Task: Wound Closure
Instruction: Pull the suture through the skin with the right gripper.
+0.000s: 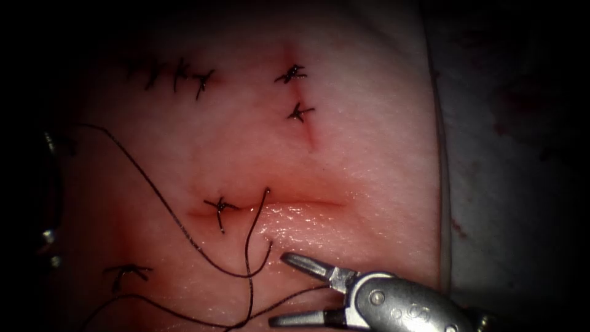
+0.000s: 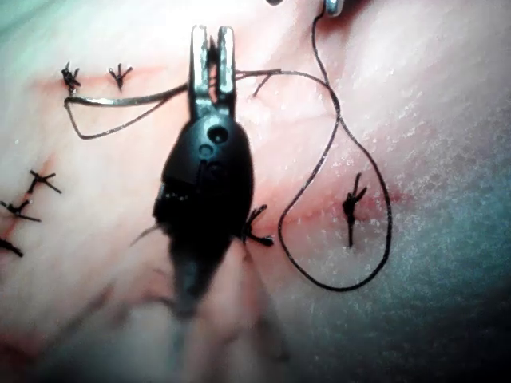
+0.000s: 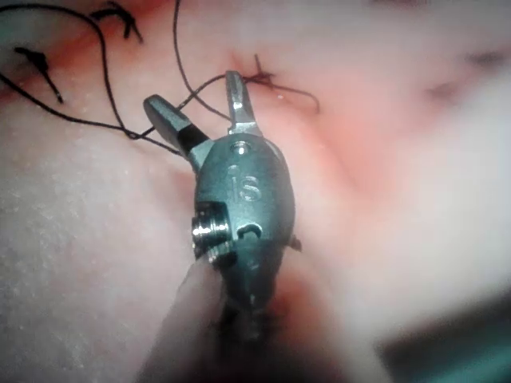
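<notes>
The tissue [image 1: 369, 154] has a short cut [image 1: 301, 203] across its middle, with one knotted stitch [image 1: 220, 206] near the cut's left end. Dark thread [image 1: 166, 206] dips into the far lip of the cut and comes out of the near lip, then trails in loops toward the lower left. My right tool [image 1: 279, 289] hovers just below the cut with its jaws wide open and nothing held; the thread runs close by its jaws [image 3: 194, 92]. My left tool [image 2: 211, 36] has its jaws together on the needle.
Finished stitches sit at the upper middle [image 1: 294, 74], below it [image 1: 300, 112], in a row at the upper left [image 1: 178, 77] and at the lower left [image 1: 126, 270]. The tissue's right edge [image 1: 441, 184] borders a pale cloth [image 1: 510, 154] with red spots.
</notes>
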`<state>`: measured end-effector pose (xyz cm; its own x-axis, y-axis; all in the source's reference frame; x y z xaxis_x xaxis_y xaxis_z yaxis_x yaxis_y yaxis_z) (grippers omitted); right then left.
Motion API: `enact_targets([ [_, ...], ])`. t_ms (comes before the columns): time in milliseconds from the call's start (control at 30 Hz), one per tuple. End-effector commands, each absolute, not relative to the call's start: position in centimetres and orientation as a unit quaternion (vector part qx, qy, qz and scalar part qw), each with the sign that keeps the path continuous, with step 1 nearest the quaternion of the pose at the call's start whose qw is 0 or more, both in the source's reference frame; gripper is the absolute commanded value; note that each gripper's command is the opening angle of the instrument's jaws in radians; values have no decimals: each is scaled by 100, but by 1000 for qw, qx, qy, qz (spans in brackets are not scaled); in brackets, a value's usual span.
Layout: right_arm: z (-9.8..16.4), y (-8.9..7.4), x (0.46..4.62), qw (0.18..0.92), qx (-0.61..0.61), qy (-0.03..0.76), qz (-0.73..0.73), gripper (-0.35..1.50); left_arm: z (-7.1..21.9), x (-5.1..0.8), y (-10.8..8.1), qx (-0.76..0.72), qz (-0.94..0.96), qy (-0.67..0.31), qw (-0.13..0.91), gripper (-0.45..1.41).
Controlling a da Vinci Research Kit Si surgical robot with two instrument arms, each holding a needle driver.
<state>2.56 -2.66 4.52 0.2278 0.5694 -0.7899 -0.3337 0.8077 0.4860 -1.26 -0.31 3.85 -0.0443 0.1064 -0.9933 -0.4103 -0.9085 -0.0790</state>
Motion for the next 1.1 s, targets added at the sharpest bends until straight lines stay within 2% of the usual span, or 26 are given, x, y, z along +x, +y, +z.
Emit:
enact_targets([
  [33,464,-254,261,778,106,546,293,83,392,-128,-29,-663,716,118,185,-45],
  [167,491,-244,265,792,109,531,282,72,392,-123,-29,-661,717,121,183,-45],
  [267,513,-246,271,803,106,520,270,76,391,-125,-30,-662,717,122,182,-45],
  [333,534,-254,280,814,99,511,258,99,390,-125,-31,-663,716,122,181,-45],
  [400,546,-260,287,819,97,505,253,103,390,-125,-32,-663,716,122,181,-45],
  [467,554,-265,292,824,97,499,249,99,389,-126,-33,-664,715,122,180,-45],
  [533,564,-270,302,832,97,489,245,88,389,-126,-33,-665,715,122,179,-45],
  [667,572,-269,312,836,95,483,242,86,389,-129,-35,-667,713,123,177,-45],
  [733,574,-268,315,837,95,481,243,76,390,-130,-36,-669,712,122,178,-45],
  [767,576,-268,317,839,96,479,242,62,390,-131,-36,-669,711,122,178,-45],
  [800,577,-268,318,843,101,472,239,-32,390,-133,-37,-671,710,123,178,-45],
  [1000,565,-274,308,863,111,411,271,-35,393,-134,-38,-671,710,119,176,-45],
  [1100,546,-289,304,863,112,408,277,-35,397,-135,-39,-671,711,112,177,-45],
])
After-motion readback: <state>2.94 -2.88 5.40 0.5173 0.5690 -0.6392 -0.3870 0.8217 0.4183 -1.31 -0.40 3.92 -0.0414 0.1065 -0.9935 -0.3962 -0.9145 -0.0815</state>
